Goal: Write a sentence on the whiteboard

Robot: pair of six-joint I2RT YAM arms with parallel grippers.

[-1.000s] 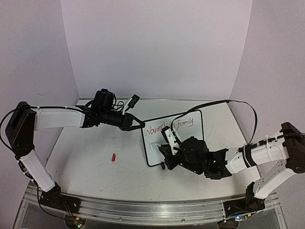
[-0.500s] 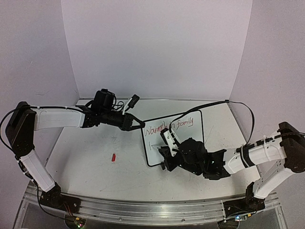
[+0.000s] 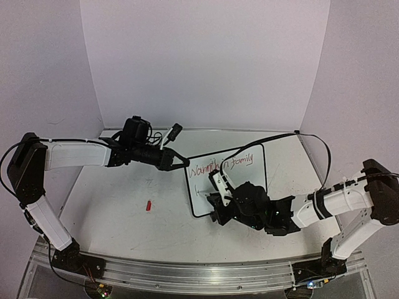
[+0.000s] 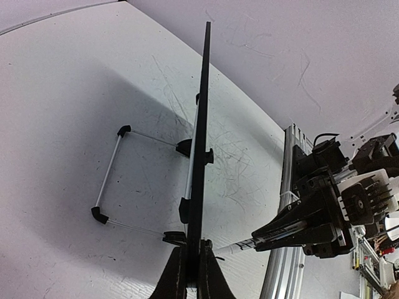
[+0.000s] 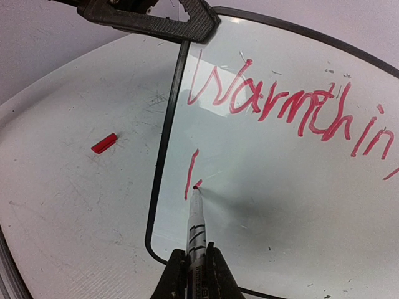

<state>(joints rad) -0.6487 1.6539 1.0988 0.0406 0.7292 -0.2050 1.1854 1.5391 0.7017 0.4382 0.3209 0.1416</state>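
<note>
Edge of the whiteboard (image 5: 299,187) clamped between the left fingers (image 4: 176,277), red marker (image 5: 196,240) grasped by the right fingers (image 5: 175,279), its tip pressed to the board just ahead of them, the sentence (image 5: 280,106) "Warmth in family" written farther ahead, red cap (image 5: 104,142) lying on the bench (image 5: 62,205) to their left.

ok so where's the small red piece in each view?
Top external: red piece on the table, lower centre-left, left of the whiteboard.
Left wrist: not in it.
Right wrist: upper left, left of the whiteboard frame, up-left of the marker.
Shared landmark: left gripper clamped on the whiteboard's corner, seen in all three views.
</note>
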